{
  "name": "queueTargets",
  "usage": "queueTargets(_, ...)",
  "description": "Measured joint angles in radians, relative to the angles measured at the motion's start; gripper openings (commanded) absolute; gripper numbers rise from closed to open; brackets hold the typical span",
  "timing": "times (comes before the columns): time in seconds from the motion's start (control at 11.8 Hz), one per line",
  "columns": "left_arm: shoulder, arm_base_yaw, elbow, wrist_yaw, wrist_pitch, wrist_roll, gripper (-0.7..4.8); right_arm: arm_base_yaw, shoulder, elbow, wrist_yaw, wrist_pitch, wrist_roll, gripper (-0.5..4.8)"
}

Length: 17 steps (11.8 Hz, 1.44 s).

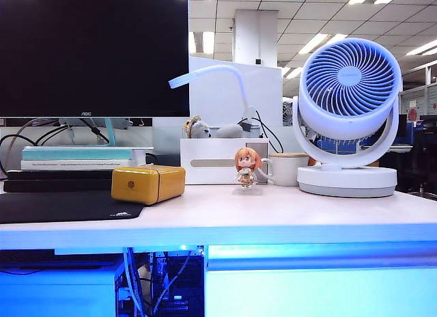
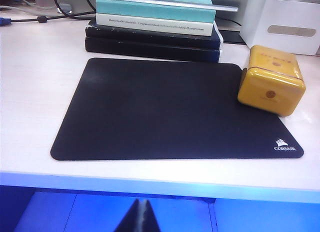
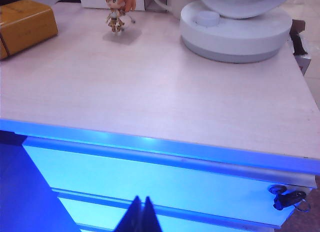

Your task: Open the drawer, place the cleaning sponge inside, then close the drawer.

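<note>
The drawer [image 3: 150, 174] is the wide white front just under the desk edge, tinted blue and shut; it also fills the lower right of the exterior view as the drawer [image 1: 321, 290]. The cleaning sponge is not in any view. My right gripper [image 3: 141, 199] hangs in front of the desk edge, higher than the desk top, its dark tips pressed together with nothing between them. My left gripper [image 2: 142, 204] sits higher than the desk top in front of the black mouse pad [image 2: 165, 112], also shut and empty. Neither gripper shows in the exterior view.
A glossy yellow box [image 2: 271, 80] rests at the pad's corner, with stacked books [image 2: 155, 27] behind. A small figurine [image 3: 119, 12], a white mug [image 1: 285, 169] and a white fan [image 1: 348, 126] stand on the desk's right half. A key [image 3: 287, 199] sticks out beside the drawer.
</note>
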State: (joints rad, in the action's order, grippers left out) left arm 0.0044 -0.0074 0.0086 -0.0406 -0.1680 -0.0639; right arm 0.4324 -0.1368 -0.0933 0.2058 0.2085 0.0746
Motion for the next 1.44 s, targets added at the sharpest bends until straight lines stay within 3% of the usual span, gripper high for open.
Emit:
queueTargets(0.25, 0.000, 0.000, 0.000, 0.000, 0.000, 0.000, -0.03, -0.094, 0.058, 0.063, 0.068, 0.008, 0.000, 0.00)
queueTargets(0.42, 0.000, 0.000, 0.000, 0.001, 0.000, 0.000, -0.03, -0.199, 0.126, 0.072, 0.059, -0.022, 0.000, 0.00)
queueTargets(0.51, 0.000, 0.000, 0.000, 0.002, 0.000, 0.000, -0.03, -0.260, 0.135, 0.081, 0.010, -0.045, 0.000, 0.00)
queueTargets(0.59, 0.000, 0.000, 0.000, 0.002, 0.000, 0.000, -0.03, -0.341, 0.135, 0.084, -0.114, -0.047, 0.000, 0.00)
queueTargets(0.76, 0.000, 0.000, 0.000, 0.003, 0.000, 0.000, -0.03, -0.409, 0.135, 0.084, -0.280, -0.036, 0.000, 0.00)
queueTargets(1.44, 0.000, 0.000, 0.000, 0.003, 0.000, 0.000, -0.03, -0.411, 0.135, 0.084, -0.228, -0.032, -0.023, 0.00)
